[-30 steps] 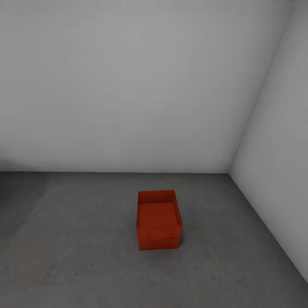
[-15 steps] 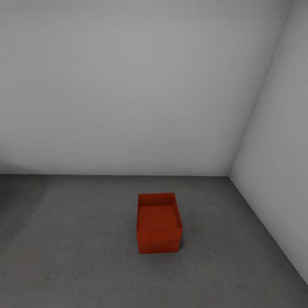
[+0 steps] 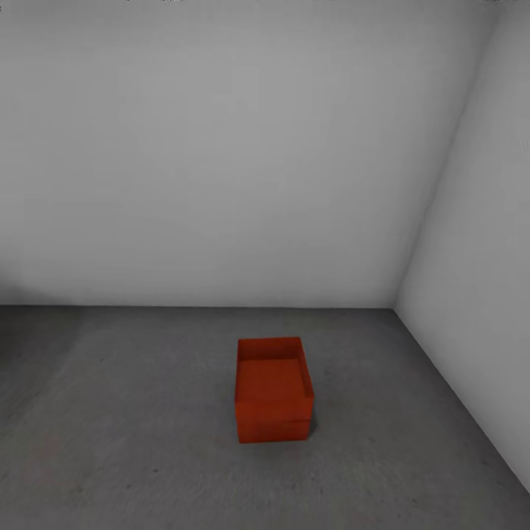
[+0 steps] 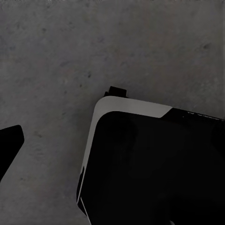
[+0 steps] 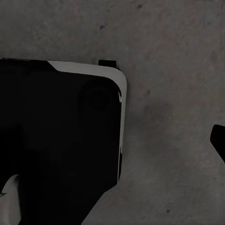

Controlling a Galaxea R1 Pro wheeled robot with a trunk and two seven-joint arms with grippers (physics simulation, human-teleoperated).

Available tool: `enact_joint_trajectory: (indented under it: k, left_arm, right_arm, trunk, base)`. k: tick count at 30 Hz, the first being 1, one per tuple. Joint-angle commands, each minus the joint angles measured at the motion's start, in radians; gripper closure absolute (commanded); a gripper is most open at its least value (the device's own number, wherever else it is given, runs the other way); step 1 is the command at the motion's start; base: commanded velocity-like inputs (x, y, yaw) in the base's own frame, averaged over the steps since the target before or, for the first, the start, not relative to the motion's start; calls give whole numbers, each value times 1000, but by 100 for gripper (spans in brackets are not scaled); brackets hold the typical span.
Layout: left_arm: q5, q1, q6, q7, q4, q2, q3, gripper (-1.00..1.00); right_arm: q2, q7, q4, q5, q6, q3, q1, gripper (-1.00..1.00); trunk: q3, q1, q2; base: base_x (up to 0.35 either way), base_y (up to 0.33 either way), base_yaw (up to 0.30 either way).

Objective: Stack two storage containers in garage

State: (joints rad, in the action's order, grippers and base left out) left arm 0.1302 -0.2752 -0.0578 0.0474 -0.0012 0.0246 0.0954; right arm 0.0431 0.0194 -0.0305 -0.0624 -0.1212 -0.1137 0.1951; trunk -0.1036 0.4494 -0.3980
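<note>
Two red-orange storage containers (image 3: 273, 390) are sitting stacked one on the other on the dark concrete floor (image 3: 132, 442) near the garage's white corner, while neither gripper's spread is discernible from the wrist views.

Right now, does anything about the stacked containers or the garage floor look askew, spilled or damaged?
Nothing stands out. The upper storage container sits squarely on the lower storage container, edges aligned, on the concrete floor near the wall corner. No spills or damage show.

Head view facing corner, wrist views down at floor (image 3: 132, 442)
</note>
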Motion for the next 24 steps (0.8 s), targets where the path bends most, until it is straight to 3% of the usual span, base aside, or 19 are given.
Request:
enact_joint_trajectory:
  k: [1, 24]
  left_arm:
    - [3, -1, -4, 0, 1, 0, 7, -100]
    - [3, -1, -4, 0, 1, 0, 7, -100]
  right_arm:
    - [0, 2, -3, -7, -6, -8, 2, -100]
    - [-2, 2, -3, -7, -6, -9, 0, -100]
  trunk:
    - [0, 1, -2]
    - [36, 1, -2]
  base:
    - [0, 0, 0]
    - [0, 0, 0]
